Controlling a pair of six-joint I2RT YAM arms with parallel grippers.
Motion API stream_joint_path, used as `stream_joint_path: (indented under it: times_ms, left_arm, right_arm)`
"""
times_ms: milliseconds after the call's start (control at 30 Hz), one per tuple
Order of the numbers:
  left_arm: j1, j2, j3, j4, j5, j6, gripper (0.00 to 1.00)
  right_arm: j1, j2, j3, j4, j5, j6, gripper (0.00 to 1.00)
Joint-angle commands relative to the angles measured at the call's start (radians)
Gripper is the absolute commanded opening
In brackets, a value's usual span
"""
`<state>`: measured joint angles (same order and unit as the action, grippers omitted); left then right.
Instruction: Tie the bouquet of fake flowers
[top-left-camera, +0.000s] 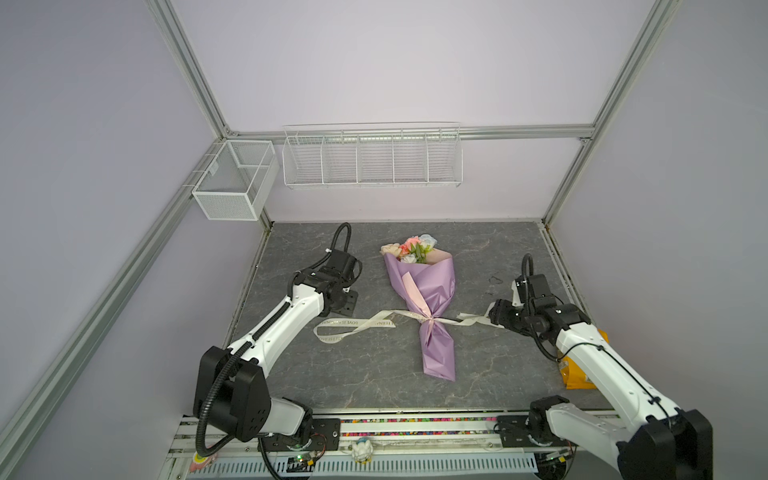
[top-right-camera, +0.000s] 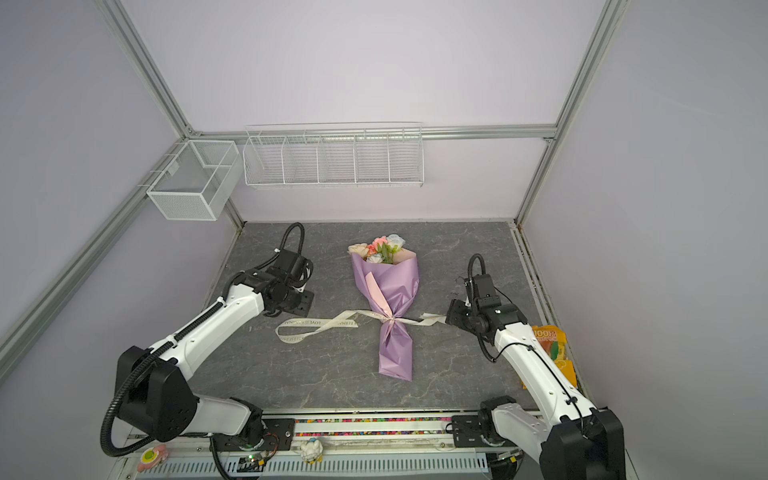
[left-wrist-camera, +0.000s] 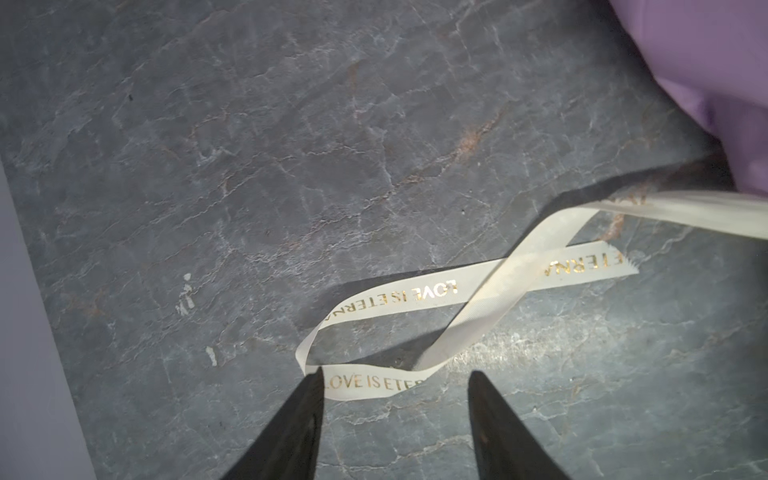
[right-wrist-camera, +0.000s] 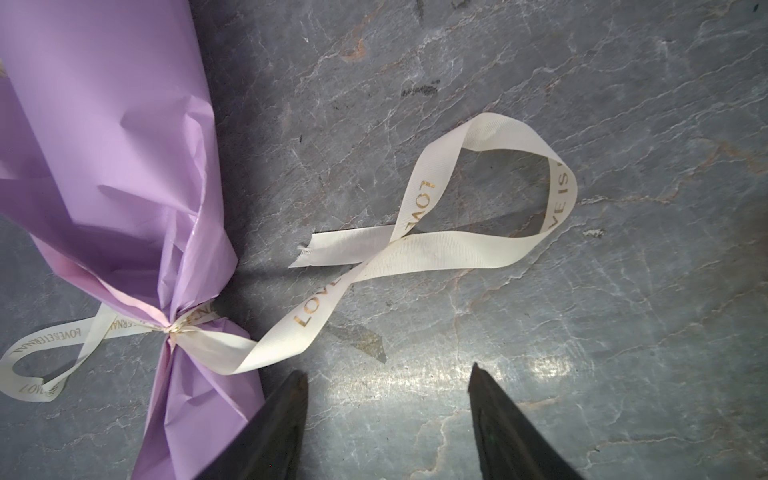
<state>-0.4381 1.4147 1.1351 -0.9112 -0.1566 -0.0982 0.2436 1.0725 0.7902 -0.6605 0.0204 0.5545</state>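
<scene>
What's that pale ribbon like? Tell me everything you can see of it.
The ribbon is a flat cream band, finely ribbed like woven fabric, printed in gold with LOVE IS ETERNAL. It is tied in a knot round the narrow waist of the bouquet, bunching the lilac paper. Two loose tails lie on the table, each curled into a loop that crosses itself; the one toward the left arm is longer. The cut ends look slightly frayed.
</scene>
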Motion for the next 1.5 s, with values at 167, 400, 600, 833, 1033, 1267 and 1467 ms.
stream_joint_path:
  times_ms: [167,400,600,833,1033,1267,1467]
  left_arm:
    - [-0.019,0.057,-0.008,-0.140,0.128,-0.199,0.44]
    - [-0.034,0.148,-0.040,-0.091,0.053,-0.231,0.50]
    - [-0.041,0.240,-0.035,-0.091,0.038,-0.176,0.54]
    - [-0.055,0.332,-0.007,-0.083,0.044,-0.136,0.55]
    - [-0.062,0.402,0.012,-0.077,0.042,-0.102,0.55]
    - [-0.071,0.410,0.020,-0.073,0.078,-0.069,0.40]
    - [-0.074,0.355,0.026,-0.085,0.137,-0.063,0.11]
  right_arm:
    - [-0.006,-0.037,0.000,-0.012,-0.032,-0.012,0.65]
    - [-0.006,-0.028,0.012,-0.025,-0.071,-0.050,0.66]
    - [-0.007,-0.022,0.003,-0.019,-0.082,-0.061,0.66]
    - [-0.009,0.002,0.003,-0.019,-0.091,-0.070,0.66]
    - [-0.008,0.011,0.009,-0.019,-0.100,-0.076,0.66]
    - [-0.009,0.021,0.013,-0.021,-0.127,-0.076,0.66]
    - [-0.008,0.005,0.017,-0.029,-0.135,-0.071,0.66]
